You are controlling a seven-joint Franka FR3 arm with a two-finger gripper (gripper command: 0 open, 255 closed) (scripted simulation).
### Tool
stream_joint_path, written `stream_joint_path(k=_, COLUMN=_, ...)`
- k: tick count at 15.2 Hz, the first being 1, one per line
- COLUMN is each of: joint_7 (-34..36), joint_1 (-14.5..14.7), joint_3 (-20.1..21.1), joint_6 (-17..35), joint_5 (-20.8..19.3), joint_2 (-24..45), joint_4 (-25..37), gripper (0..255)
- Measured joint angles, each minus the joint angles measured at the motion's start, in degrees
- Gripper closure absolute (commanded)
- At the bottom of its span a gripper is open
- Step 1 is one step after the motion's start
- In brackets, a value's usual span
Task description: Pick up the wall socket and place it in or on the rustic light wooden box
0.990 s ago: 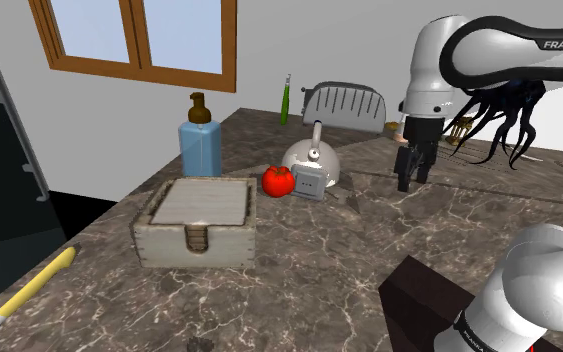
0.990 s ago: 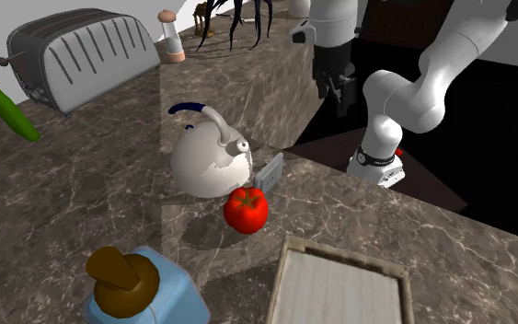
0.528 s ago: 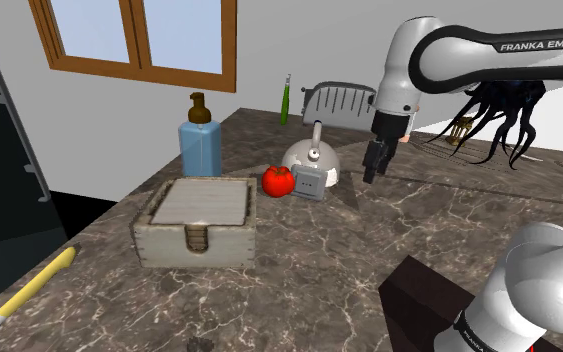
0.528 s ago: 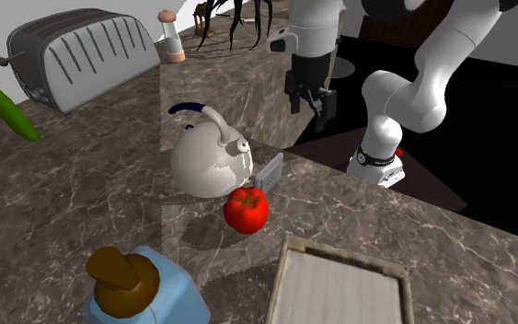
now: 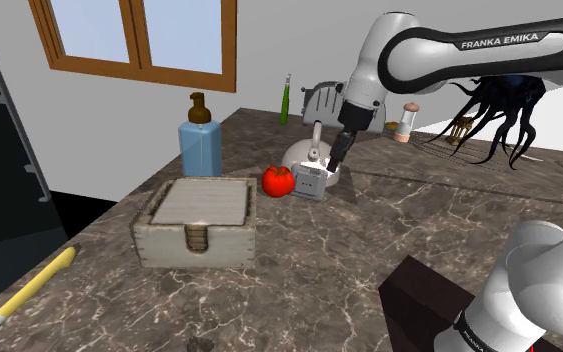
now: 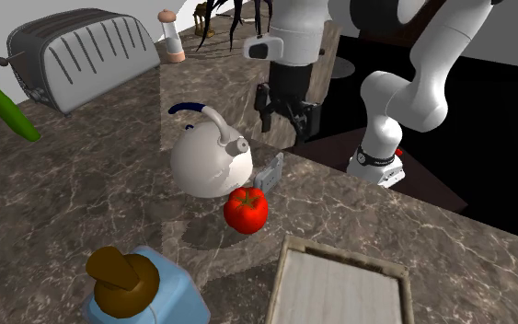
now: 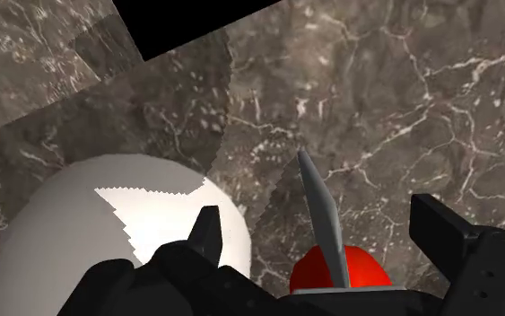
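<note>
Pale wooden box sits at the socket's 8 o'clock in the shoulder view. The grey socket stands upright just beside the tomato, at its 3 o'clock. The gripper has swung in from the right and now hangs just above the socket, fingers apart, likely ready to descend and grasp.

The countertop was dark brown marble with white veining. The kettle was white with a dark blue handle. The tomato was red; the wall socket was grey. The soap bottle was light blue with a brown pump. The box was pale grey-beige wood. The gripper was black.
</note>
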Motion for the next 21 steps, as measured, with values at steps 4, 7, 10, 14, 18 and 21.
stream_joint_path(k=4, joint_7=-5.29, joint_1=2.65, joint_3=0.3, joint_6=5.81, joint_5=1.66, joint_2=5.1, joint_4=4.39, gripper=0)
stream_joint_path(k=7, joint_7=-7.47, joint_1=3.6, joint_3=0.43, joint_6=8.82, joint_5=2.4, joint_2=6.77, joint_4=4.95, gripper=0)
stream_joint_path(k=10, joint_7=-8.0, joint_1=3.8, joint_3=0.5, joint_6=11.36, joint_5=2.69, joint_2=7.76, joint_4=3.64, gripper=0)
stream_joint_path(k=14, joint_7=-8.08, joint_1=4.05, joint_3=0.8, joint_6=13.86, joint_5=2.95, joint_2=8.82, joint_4=2.55, gripper=0)
stream_joint_path(k=18, joint_7=-8.08, joint_1=4.07, joint_3=0.86, joint_6=14.23, joint_5=2.99, joint_2=8.97, joint_4=2.41, gripper=0)
stream_joint_path(k=21, joint_7=-8.1, joint_1=4.05, joint_3=0.85, joint_6=14.3, joint_5=3.0, joint_2=8.95, joint_4=2.24, gripper=255)
